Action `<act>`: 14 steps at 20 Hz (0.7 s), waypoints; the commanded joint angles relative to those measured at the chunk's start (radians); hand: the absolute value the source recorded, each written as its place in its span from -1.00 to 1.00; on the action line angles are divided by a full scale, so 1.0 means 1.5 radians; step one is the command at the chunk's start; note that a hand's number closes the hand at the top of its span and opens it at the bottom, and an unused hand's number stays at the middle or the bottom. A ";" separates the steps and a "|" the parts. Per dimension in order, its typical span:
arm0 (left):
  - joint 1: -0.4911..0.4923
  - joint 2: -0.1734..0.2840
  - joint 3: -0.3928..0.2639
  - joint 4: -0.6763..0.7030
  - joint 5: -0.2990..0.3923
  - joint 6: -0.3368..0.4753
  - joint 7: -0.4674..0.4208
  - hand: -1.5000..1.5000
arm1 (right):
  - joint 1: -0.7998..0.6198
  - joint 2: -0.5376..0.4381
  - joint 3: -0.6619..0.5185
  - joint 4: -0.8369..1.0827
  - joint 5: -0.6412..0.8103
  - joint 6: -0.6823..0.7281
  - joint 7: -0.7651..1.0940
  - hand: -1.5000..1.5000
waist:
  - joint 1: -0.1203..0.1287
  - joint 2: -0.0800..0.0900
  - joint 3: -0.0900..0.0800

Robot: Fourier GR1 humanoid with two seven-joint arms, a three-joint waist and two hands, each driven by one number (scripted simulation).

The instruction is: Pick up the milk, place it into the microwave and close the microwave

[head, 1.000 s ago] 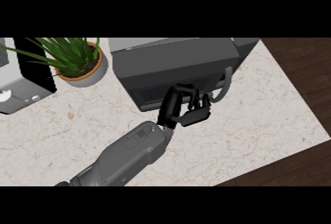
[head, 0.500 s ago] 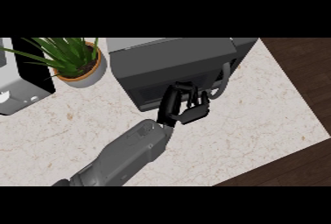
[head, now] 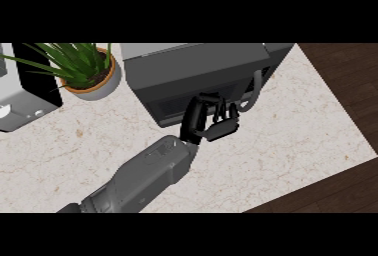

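One hand (head: 210, 120) in view, reaching up from a grey forearm to the front of the microwave (head: 199, 75). Which arm it is — cannot tell for certain; it enters from the lower left of the microwave, so logged as left. Fingers are curled at the microwave's front face, just beside the curved handle (head: 255, 92); whether they enclose anything cannot be told, since the hand hides what lies under it. No milk is visible anywhere on the counter (head: 295, 135) around the microwave, so by judgement it is either already inside or hidden behind the hand. The microwave front looks shut or nearly so — the angle does not settle it. Judged stage: late, at the door-closing step; confirming closure and withdrawing the hand remain. Left of the microwave: a potted plant (head: 85, 70), and beyond that a grey appliance (head: 22, 100).
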 commanded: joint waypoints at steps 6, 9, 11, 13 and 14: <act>-0.076 0.000 0.032 0.050 0.029 -0.004 -0.016 1.00 | -0.024 -0.034 -0.016 0.032 0.010 0.010 -0.005 -1.00 | 0.001 0.009 0.000; -0.087 0.000 0.032 0.056 0.040 -0.003 -0.016 1.00 | -0.026 -0.030 -0.012 0.051 -0.006 0.024 -0.004 -1.00 | 0.002 0.010 0.001; -0.091 0.000 0.027 0.060 0.044 -0.006 -0.018 1.00 | -0.029 -0.030 -0.016 0.064 -0.012 0.028 -0.007 -1.00 | 0.000 0.011 0.002; -0.087 0.000 0.021 0.062 0.047 -0.011 -0.027 1.00 | -0.037 -0.026 -0.019 0.079 -0.029 0.029 -0.005 -1.00 | 0.005 0.013 0.002; -0.091 0.000 0.022 0.064 0.051 -0.014 -0.026 1.00 | -0.039 -0.028 -0.023 0.085 -0.029 0.029 -0.007 -1.00 | 0.006 0.012 0.003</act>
